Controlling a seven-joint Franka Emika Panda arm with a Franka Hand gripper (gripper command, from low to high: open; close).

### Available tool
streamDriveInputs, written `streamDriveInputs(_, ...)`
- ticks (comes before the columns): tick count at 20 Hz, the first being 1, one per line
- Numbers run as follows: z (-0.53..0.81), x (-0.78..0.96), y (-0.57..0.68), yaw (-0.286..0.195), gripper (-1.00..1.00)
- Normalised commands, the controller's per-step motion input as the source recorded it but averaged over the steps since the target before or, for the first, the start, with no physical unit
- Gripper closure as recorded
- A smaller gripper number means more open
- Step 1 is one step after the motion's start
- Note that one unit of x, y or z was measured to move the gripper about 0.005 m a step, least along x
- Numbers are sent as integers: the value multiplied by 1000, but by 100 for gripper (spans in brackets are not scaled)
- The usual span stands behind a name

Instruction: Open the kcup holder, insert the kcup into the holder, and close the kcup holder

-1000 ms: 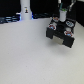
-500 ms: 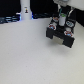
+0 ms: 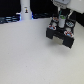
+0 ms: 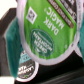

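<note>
Kcup holder (image 3: 60, 33) open on tabletop (image 3: 25, 55), slots exposed for loading. Gripper (image 3: 62, 16) directly above holder; jaws clamped on kcup (image 4: 47, 31), green lid above filled slots.

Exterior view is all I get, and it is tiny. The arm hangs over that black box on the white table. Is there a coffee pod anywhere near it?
Observer: Yes. A small white plastic pod with a round green foil top nearly fills the wrist view.
Operator: Can you read anything on it?
Observer: The green lid says "Dark Magic" in white letters, next to an oval logo.
Operator: Is it the only pod there?
Observer: No. A second pod with a teal lid shows beside it, partly hidden behind the green one's rim, close to the black boxy drawer unit.
</note>
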Motion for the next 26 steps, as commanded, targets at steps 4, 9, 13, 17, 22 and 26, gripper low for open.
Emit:
streamDriveInputs(4,271,169,-152,0,100)
streamDriveInputs(9,276,335,-158,0,100)
streamDriveInputs(13,2,122,-14,-6,100)
streamDriveInputs(17,-199,8,15,18,100)
streamDriveInputs(22,-173,-12,16,20,100)
streamDriveInputs(26,-95,-7,35,14,100)
